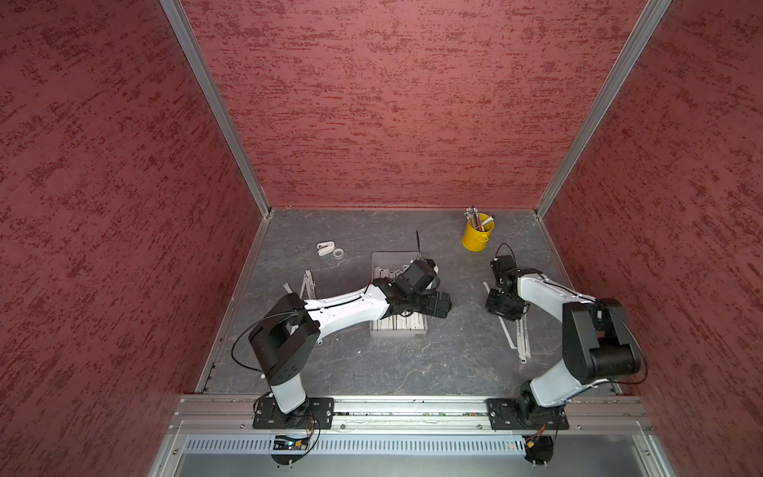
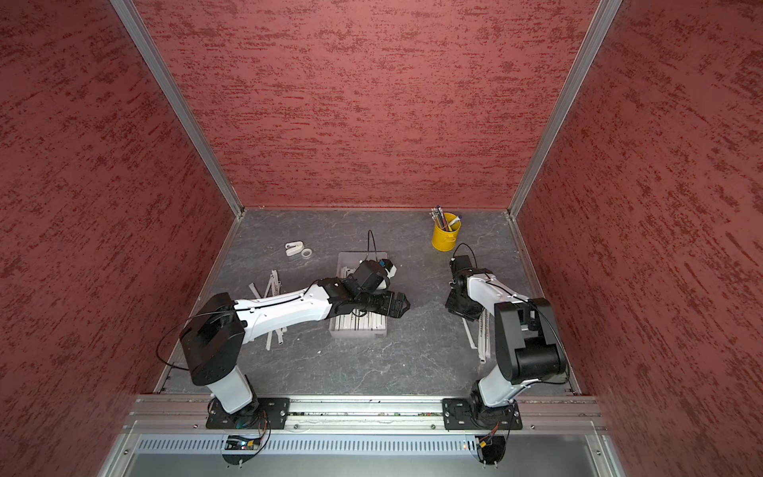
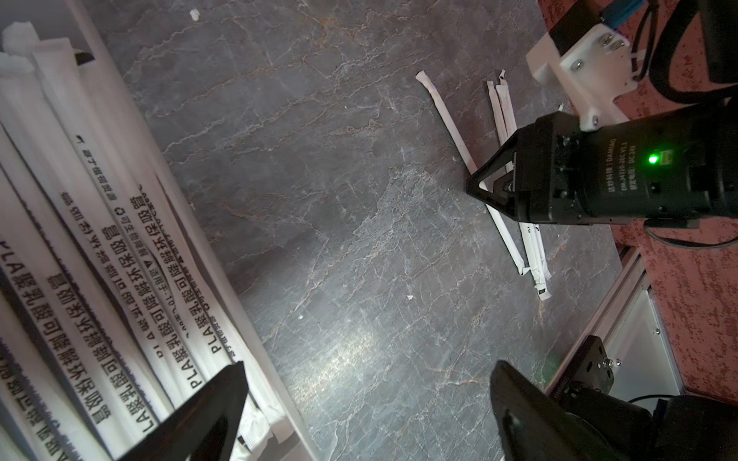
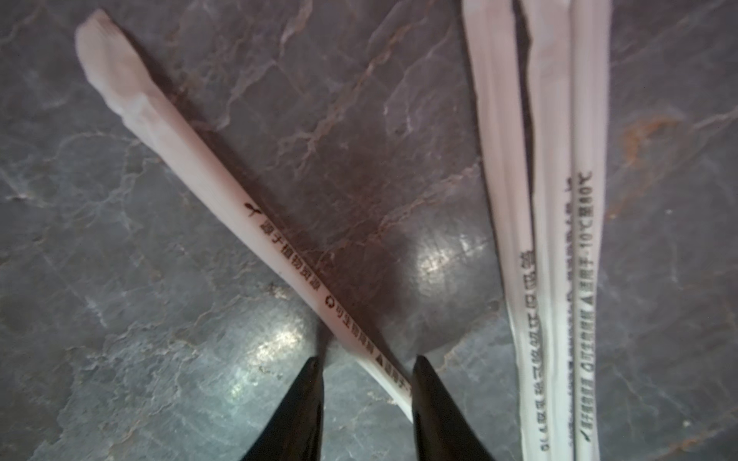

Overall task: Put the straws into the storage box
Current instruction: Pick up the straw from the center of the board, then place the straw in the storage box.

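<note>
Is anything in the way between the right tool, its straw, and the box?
Nothing between the right tool and the straw: its jaws straddle it. The table toward the box is bare, but the left tool hangs open over the box's wall nearest that straw, likely blocking a drop there.

Top views lighting evenly from above. Red walls showing blocky speckle, frame lines bowing toward edges. Arms casting soft shadows on grey tabletop. Straws glaring white in left wrist view, blurring in right wrist view. Bright patches glinting on tabletop there, corners darkening.
</note>
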`<act>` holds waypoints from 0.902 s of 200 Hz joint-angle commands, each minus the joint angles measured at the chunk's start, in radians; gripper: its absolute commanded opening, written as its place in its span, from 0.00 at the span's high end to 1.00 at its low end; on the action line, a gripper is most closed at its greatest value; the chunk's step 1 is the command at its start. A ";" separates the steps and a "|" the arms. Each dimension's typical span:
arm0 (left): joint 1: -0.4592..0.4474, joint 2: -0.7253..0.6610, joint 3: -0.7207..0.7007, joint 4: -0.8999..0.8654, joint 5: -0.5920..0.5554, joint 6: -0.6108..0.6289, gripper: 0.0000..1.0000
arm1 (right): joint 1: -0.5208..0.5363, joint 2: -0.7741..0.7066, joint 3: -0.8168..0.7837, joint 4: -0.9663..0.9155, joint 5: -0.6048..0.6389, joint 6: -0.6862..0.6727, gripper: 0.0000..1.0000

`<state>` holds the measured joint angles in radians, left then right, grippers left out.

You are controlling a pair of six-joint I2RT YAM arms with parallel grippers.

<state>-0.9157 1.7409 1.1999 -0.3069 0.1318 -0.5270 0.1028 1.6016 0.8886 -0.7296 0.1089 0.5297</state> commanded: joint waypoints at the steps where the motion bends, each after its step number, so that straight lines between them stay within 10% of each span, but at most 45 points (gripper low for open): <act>1: -0.002 0.015 0.027 -0.033 -0.010 -0.001 0.03 | -0.007 0.003 -0.005 0.043 -0.017 -0.013 0.69; 97: 0.136 -0.167 -0.119 -0.101 -0.095 0.004 0.03 | 0.259 -0.006 0.082 0.049 -0.065 0.034 0.95; 180: 0.397 -0.472 -0.322 -0.214 -0.161 0.027 0.02 | 0.666 0.143 0.568 0.028 -0.062 0.239 0.97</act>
<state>-0.5632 1.3140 0.9119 -0.4843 -0.0101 -0.5186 0.6907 1.6550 1.3468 -0.7105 0.0372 0.6830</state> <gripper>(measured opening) 0.978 0.050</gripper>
